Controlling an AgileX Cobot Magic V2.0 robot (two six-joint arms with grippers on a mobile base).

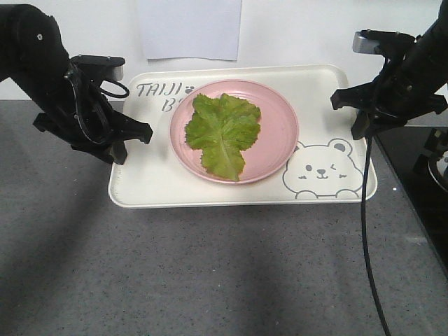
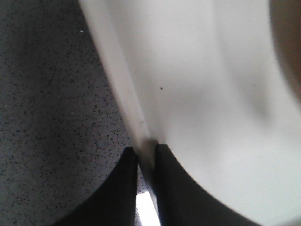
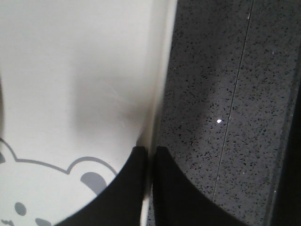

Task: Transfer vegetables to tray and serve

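A green lettuce leaf, the vegetables (image 1: 222, 134), lies flat on a round pink plate (image 1: 277, 133). The plate rests on the cream tray (image 1: 161, 178) with grey lettering and a bear drawing. At the tray's left edge my left gripper (image 1: 128, 143) is shut on the rim (image 2: 136, 122), one finger on each side of it. On the opposite side my right gripper (image 1: 358, 119) is shut on the tray's right rim (image 3: 157, 94) in the same way, just above the bear drawing (image 3: 56, 188).
The tray is held up above a dark speckled grey counter (image 1: 210, 273). A black cable (image 1: 365, 224) hangs from the right arm down across the counter. A black surface (image 1: 420, 168) lies at the right edge. A white sheet (image 1: 189, 28) hangs on the back wall.
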